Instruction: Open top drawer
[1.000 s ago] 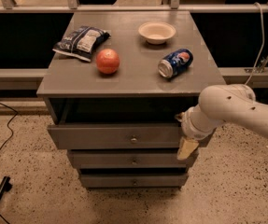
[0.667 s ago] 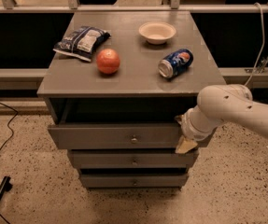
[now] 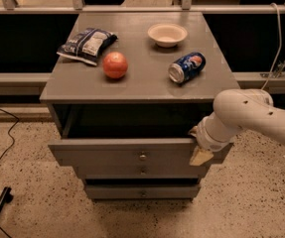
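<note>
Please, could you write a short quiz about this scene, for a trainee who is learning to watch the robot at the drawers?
1. True or false: the top drawer is completely shut.
2. Where is the claw? A: at the right end of the top drawer's front. B: on the drawer's knob. C: on the floor.
3. How many things lie on the cabinet top?

Key
1. False: it stands partly out, with a dark gap behind its front.
2. A.
3. Four: bag, round fruit, bowl, can.
</note>
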